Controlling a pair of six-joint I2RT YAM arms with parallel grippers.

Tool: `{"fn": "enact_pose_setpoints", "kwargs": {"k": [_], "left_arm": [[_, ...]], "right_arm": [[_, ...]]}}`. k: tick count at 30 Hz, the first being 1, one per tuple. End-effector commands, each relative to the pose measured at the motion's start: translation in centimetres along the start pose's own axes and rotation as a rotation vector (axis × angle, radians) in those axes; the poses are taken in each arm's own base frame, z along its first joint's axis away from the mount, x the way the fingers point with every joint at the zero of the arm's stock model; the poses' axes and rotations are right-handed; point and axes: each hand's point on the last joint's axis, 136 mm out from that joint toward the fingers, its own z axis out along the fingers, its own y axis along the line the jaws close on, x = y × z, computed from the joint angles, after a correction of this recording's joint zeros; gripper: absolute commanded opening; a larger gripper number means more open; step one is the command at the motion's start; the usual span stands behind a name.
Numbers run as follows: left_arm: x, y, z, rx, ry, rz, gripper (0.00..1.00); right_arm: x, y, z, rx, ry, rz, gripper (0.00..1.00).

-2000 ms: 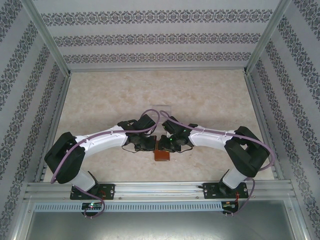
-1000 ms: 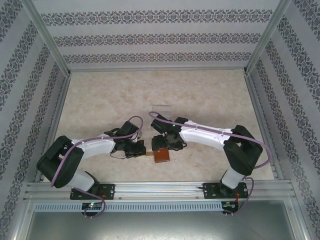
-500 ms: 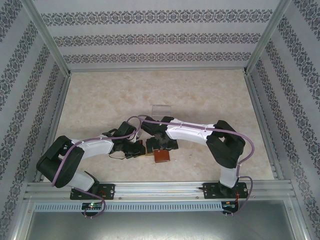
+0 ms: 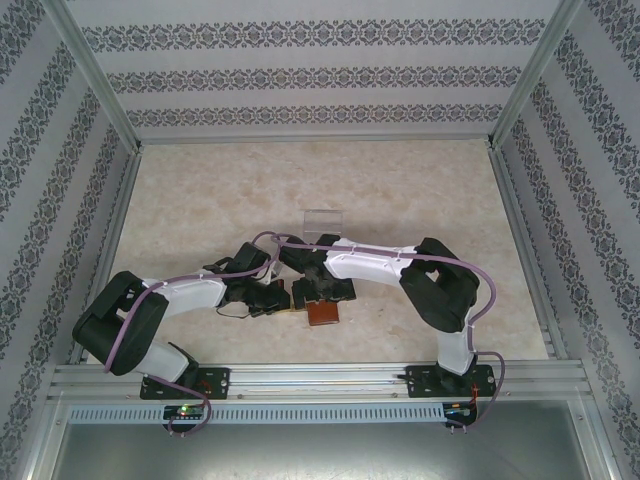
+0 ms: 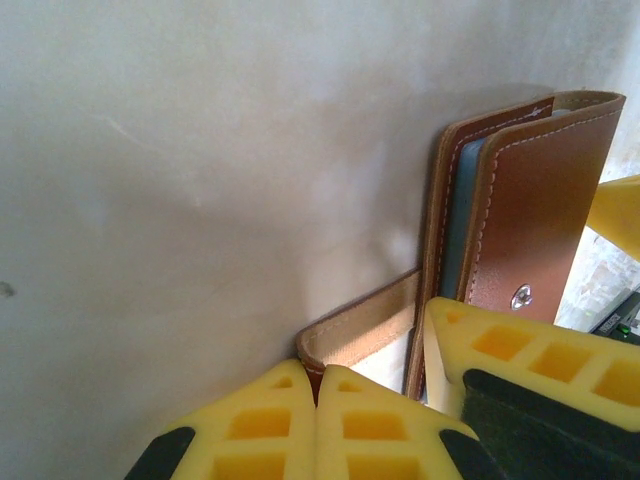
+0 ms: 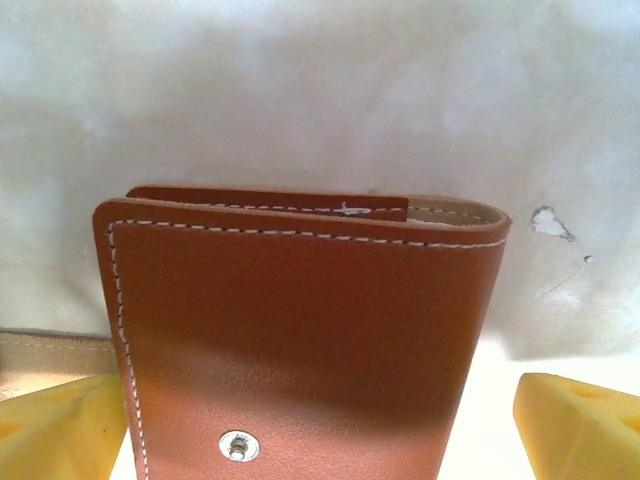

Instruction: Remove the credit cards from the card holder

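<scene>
Two grippers meet at the card holder (image 4: 322, 312), which sits close to the middle of the near edge of the table (image 4: 200, 200). The left gripper (image 5: 318, 375) is pressed together, apparently pinching the strap tab (image 5: 360, 325). The right gripper (image 6: 320, 425) stands spread wide, one finger on each side of the card holder.

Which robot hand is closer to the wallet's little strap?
Left. The left hand pinches the strap; the right hand stands open around the card holder itself.
</scene>
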Motion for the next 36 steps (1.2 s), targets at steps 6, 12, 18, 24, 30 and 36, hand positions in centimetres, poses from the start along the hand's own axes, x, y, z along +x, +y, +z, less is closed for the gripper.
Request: {"fn": "enact_pose_setpoints", "kwargs": {"k": [6, 12, 18, 24, 30, 36], "left_arm": [[0.5, 1.1, -0.2, -0.021, 0.011, 0.0, 0.0], [0.4, 1.2, -0.2, -0.022, 0.009, -0.003, 0.0], [0.3, 1.0, -0.2, -0.022, 0.008, 0.001, 0.0], [0.3, 1.0, -0.2, -0.024, 0.008, -0.002, 0.0], [0.3, 0.9, -0.4, -0.029, 0.008, -0.002, 0.0], [0.2, 0.9, -0.5, -0.036, 0.009, -0.003, 0.0]], "right_arm": [[0.1, -0.6, -0.5, 0.05, -0.01, -0.003, 0.97], [-0.1, -0.7, -1.4, 0.048, -0.028, -0.007, 0.97], [-0.1, -1.0, -2.3, 0.052, -0.039, -0.011, 0.97], [-0.2, -1.4, -3.4, 0.056, -0.058, -0.014, 0.97], [-0.2, -2.1, -4.3, 0.079, -0.077, -0.018, 0.96], [-0.1, -3.1, -5.5, 0.106, -0.099, -0.024, 0.96]]}}
